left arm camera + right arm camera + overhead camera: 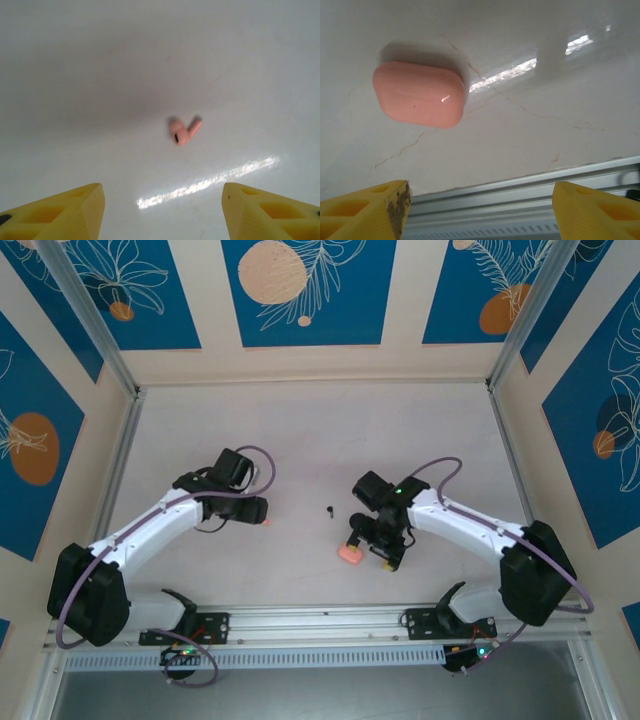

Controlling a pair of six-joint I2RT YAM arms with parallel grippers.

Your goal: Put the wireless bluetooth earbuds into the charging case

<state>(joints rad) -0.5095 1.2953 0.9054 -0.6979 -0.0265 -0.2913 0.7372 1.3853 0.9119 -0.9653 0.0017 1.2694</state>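
Nothing inserted yet: a small salmon-pink plastic earbud (pixel 185 131) lies loose on the pale surface (pixel 75 75) before the left end effector (pixel 162 200), and the closed salmon-pink pebble-shaped charging case (pixel 419 94) before the right end effector (pixel 480 200); both gape empty.

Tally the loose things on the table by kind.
charging case: 1
pink earbud: 1
small black item: 1
Total: 3
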